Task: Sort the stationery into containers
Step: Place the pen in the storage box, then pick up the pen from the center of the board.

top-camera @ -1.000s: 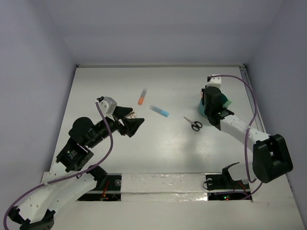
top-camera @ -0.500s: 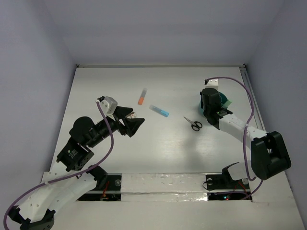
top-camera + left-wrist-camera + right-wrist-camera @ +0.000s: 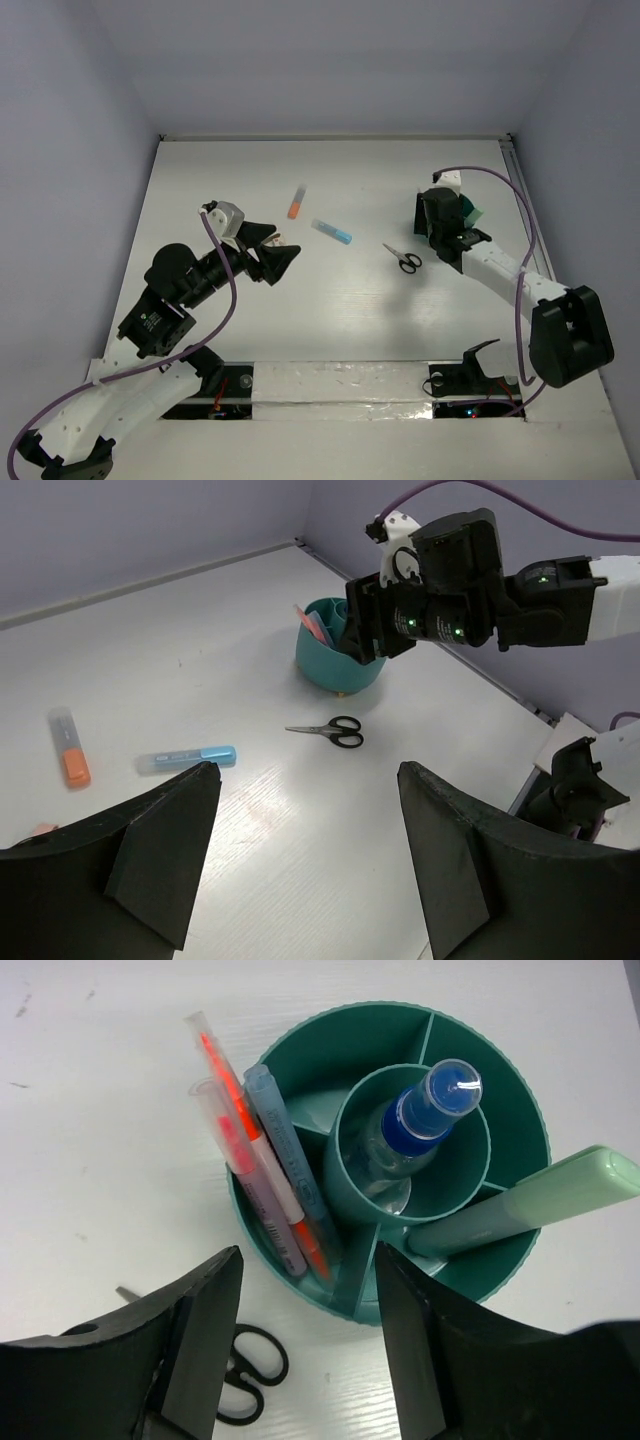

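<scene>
Right gripper [image 3: 305,1255]: opened above the cup [image 3: 500,1260] since a second ago; I let go so pens [image 3: 265,1175] stood inside.
Left gripper [image 3: 308,770]: open, empty, waiting.
Scissors [image 3: 328,730]: unsorted.

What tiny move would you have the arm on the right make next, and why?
Probably lift the right tool straight up, clear of the teal cup, ready to swing toward the scissors. The tool hangs open over the cup holding nothing, pens already stand inside, and the scissors lie loose on the table just beside the cup.
</scene>
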{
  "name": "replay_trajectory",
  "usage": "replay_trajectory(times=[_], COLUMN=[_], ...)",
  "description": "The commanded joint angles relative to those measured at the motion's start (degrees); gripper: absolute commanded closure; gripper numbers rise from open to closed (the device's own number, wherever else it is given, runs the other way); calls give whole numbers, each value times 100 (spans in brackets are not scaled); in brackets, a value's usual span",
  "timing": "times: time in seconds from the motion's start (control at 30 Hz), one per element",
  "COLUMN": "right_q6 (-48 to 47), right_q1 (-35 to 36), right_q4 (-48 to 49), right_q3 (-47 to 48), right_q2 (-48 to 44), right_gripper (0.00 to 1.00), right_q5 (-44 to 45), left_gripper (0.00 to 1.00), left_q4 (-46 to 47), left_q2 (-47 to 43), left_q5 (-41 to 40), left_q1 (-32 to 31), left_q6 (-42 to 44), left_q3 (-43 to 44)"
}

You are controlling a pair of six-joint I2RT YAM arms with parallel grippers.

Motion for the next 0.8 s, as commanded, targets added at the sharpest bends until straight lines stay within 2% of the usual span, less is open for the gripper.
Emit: replay_trajectory(times=[0.0,0.13,0.2,0.23,0.3,0.33,0.47,0.53,0.6,0.63,0.77], right_q6=[250,399,479,575,654,724,813,848,857,874,1023], right_q1=[-5,-5,65,65,205,354,934,1189,1462,1463,1524], right_q4=[-98,-2,34,34,95,104,341,402,368,315,-264], right_q3=[120,208,374,436,620,691,1191,1692,2122,2664,4114], right_q2=[-386,-808,-923,-914,-792,-704,138,902,1473,2051,3416], right_gripper=[37,37,42,60,85,100,100,100,100,100,100], right_q5=[-311,-1084,-1542,-1647,-1946,-2025,-2194,-2106,-1983,-1939,-1807], left_gripper=[31,33,35,39,46,53,76,90,98,100,100], left_q4=[174,166,139,139,104,96,-18,-54,-98,-107,-98], left_q2=[-16,-34,-52,-78,-87,-61,45,45,-7,-103,-315], left_q5=[-18,-176,-299,-447,-597,-737,-905,-1115,-1318,-1641,-1864], left_q1=[5,5,5,5,5,5,5,5,5,5,58], left_q6=[59,50,42,33,-11,-37,-81,-116,-152,-169,-187], left_q3=[34,34,34,25,8,8,43,69,69,52,17])
